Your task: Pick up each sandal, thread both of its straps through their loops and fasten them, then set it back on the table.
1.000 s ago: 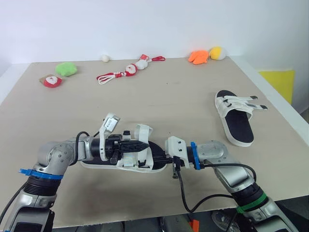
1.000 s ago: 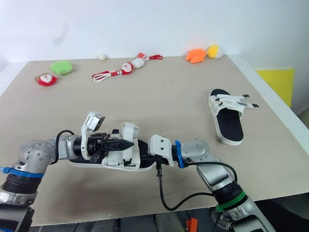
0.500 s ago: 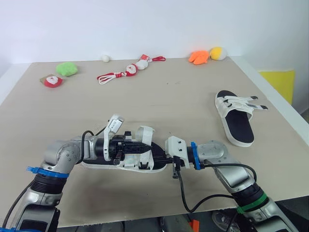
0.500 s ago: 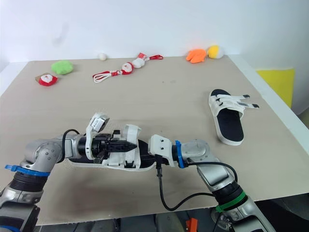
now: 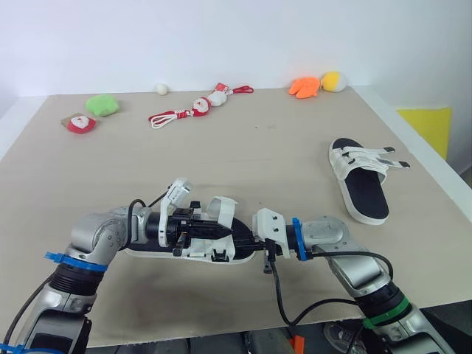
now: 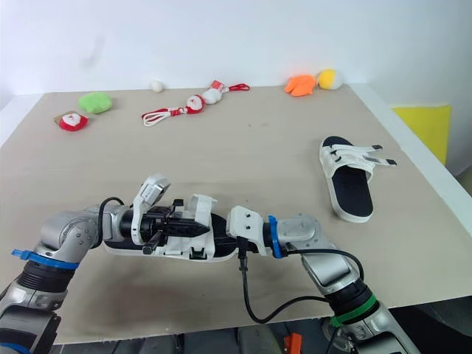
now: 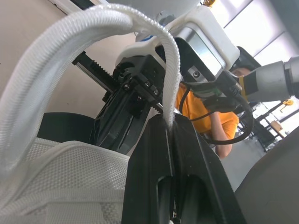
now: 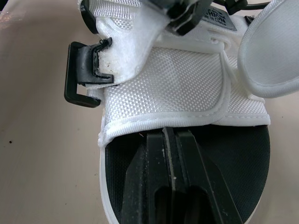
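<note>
My left hand [image 7: 169, 122] pinches the soft, floppy strap [image 7: 93, 18] near its free end. My right hand [image 8: 170, 135], fingers shut together, seems to pin the light sandal [image 5: 221, 249] by its stiff footbed to the tabletop [image 5: 258, 147], just ahead of it.

Near sandal [image 5: 221, 214]: white upper, black footbed.
Strap [image 8: 177, 74]: white, fine woven mesh, corded edge.
Buckle [image 8: 79, 77]: black.
Far sandal [image 5: 365, 195]: white, black footbed.
Table [image 5: 258, 147]: beige, plain.
Green plush [image 5: 101, 105].
Orange plush [image 5: 303, 86].
Yellow plush [image 5: 333, 80].
Round toy [image 5: 80, 123]: red and white.
Ball [image 5: 161, 88]: white.
Santa toy [image 5: 199, 105]: red and white, red cord.
Panel [image 5: 425, 125]: yellow.
Wall [image 5: 221, 37]: white.
</note>
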